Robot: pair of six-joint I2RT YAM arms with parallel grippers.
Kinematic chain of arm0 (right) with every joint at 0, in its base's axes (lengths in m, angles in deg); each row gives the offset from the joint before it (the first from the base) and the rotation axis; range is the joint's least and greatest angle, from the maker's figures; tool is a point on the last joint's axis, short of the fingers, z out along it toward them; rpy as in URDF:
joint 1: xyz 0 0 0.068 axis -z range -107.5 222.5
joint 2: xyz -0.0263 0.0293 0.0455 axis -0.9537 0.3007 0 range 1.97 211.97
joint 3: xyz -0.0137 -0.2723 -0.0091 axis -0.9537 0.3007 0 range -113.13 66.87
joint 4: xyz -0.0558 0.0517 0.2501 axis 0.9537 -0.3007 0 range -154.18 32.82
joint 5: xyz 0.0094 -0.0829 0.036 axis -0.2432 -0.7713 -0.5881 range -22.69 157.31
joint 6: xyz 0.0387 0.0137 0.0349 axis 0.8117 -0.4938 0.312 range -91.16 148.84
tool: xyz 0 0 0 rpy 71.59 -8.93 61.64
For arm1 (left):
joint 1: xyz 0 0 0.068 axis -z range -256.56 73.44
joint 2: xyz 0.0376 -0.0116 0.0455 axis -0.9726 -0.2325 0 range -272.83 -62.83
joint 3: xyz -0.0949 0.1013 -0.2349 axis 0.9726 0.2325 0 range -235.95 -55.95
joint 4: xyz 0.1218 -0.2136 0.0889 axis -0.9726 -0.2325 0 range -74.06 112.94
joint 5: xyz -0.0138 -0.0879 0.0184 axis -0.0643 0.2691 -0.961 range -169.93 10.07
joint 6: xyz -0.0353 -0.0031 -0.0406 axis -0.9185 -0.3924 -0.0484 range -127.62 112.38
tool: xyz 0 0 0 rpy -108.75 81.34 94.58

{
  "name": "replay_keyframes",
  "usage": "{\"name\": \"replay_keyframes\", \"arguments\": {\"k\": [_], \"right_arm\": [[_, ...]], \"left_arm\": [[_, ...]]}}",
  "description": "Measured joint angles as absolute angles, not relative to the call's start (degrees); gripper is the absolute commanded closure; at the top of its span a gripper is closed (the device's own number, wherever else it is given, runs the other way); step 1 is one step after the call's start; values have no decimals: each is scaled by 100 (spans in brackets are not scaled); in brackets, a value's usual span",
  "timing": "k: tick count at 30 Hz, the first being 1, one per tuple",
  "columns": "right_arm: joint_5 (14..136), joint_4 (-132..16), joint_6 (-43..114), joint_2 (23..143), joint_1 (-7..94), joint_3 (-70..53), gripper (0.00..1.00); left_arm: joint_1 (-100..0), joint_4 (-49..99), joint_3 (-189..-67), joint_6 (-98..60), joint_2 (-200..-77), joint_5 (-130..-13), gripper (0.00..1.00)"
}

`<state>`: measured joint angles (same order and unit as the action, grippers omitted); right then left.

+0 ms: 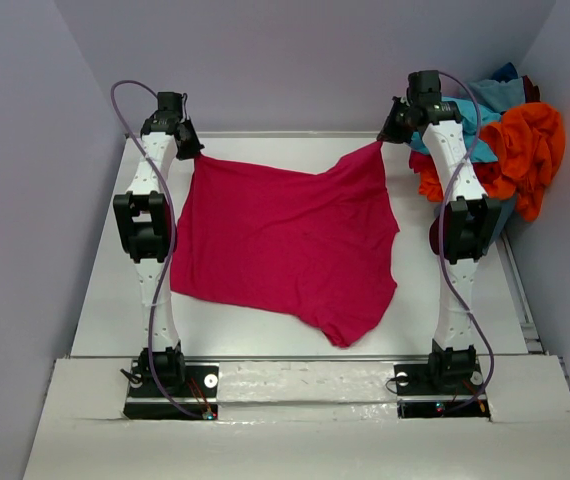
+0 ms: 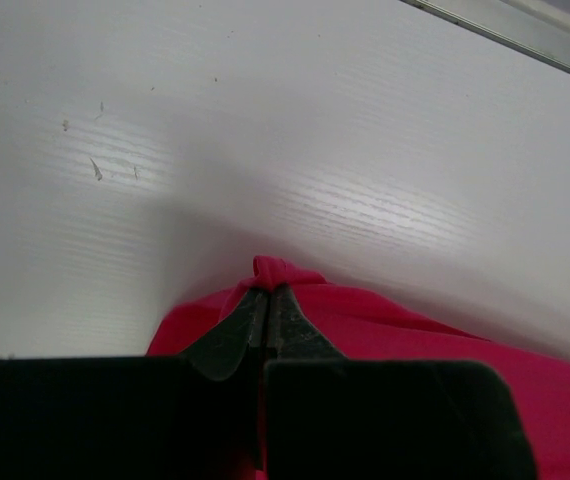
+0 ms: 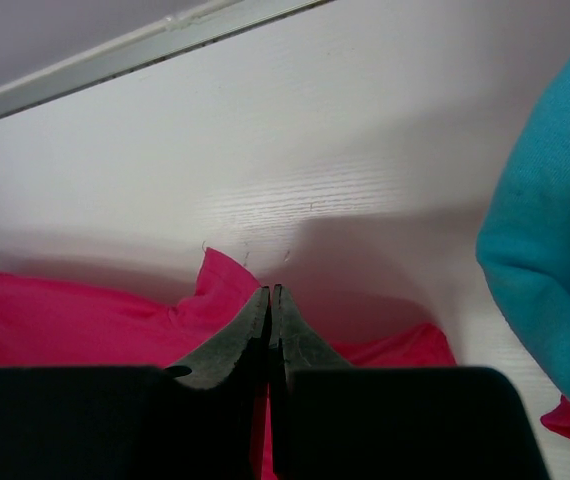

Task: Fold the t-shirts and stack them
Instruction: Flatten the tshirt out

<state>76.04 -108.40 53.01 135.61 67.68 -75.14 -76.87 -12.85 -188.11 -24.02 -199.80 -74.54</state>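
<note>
Pinched by left hand point(image 2: 267, 292), right hand point(image 3: 271, 292); crimson t-shirt point(image 1: 285, 240) seemingly lifted

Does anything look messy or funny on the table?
Yes. The crimson-magenta cloth t-shirt lies crooked and wrinkled, pinched at its far corners by the left gripper and the right gripper. At the far right, an orange cloth t-shirt and a turquoise cloth t-shirt sit crumpled in an unfolded heap.

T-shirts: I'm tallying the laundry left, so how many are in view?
4 at least: a crimson t-shirt spread mid-table, plus an orange t-shirt, a turquoise t-shirt and a dark blue t-shirt heaped at the far right; the heap may hide more.
</note>
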Motion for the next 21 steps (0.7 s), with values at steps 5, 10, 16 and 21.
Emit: {"name": "replay_keyframes", "arguments": {"k": [5,10,16,21], "right_arm": [[7604,-10840,5303,13561,6768,-7512,93],[7604,-10840,5303,13561,6768,-7506,93],[7604,-10840,5301,13561,6768,-7503,93],[7609,-10834,5305,13561,6768,-7495,93]], "left_arm": [[-7687,-1285,-18811,-2396,-19980,-7450,79],[-7690,-1285,-18811,-2385,-19993,-7410,54],[-7690,-1269,-18752,-2381,-19993,-7513,45],[-7690,-1239,-18220,-2468,-19825,-7633,45]]}}
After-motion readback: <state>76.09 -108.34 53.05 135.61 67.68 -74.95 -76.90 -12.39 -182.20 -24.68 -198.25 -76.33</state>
